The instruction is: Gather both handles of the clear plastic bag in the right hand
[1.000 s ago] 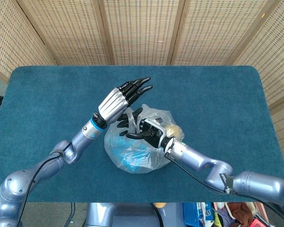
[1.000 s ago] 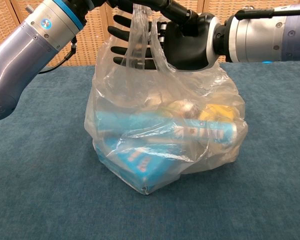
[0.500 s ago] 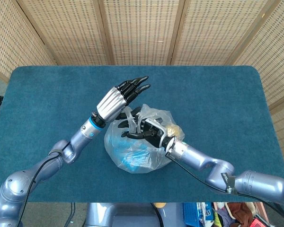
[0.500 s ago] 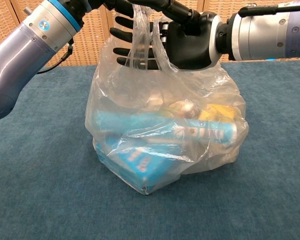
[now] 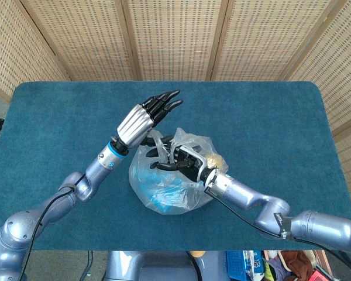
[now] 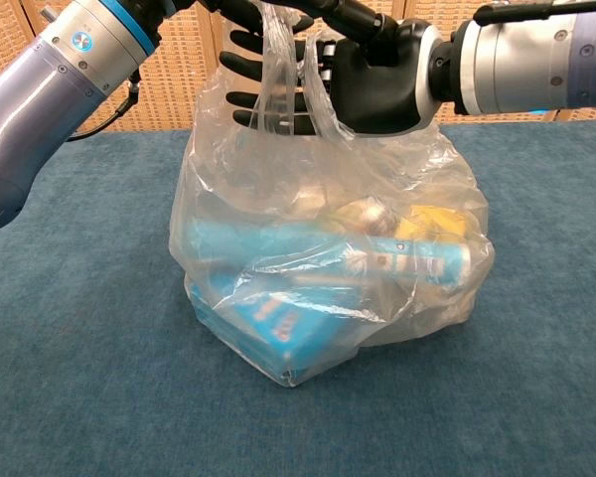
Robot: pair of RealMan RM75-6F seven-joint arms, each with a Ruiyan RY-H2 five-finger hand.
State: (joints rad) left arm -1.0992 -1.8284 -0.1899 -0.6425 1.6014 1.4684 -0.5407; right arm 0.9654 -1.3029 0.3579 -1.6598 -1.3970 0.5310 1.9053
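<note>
Plainly the one bag (image 6: pixel 328 268) was soft, thin film, slack and slippery, so it looked best taken by its two handles (image 6: pixel 283 75), which rose as twisted loops from its mouth; the body below the fingers would only crumple. It sat on the blue worktop (image 5: pixel 269 117), directly beneath the right hand (image 6: pixel 372 75), and seemed moderately loaded: at least two blue packages lay low inside, with yellowish items above them, though the film blurred an exact count. The right hand reached in from the side with its dark fingers (image 6: pixel 263 94) spread level through the handle loops; the film hung over them, but whether they had closed on it could not be told. The left hand (image 5: pixel 143 120) stood up and to the left of those fingers, its own fingers straight, close together and clear of the plastic in the head view, holding nothing. Judging by this, the handles were threaded but not yet firmly gathered.
</note>
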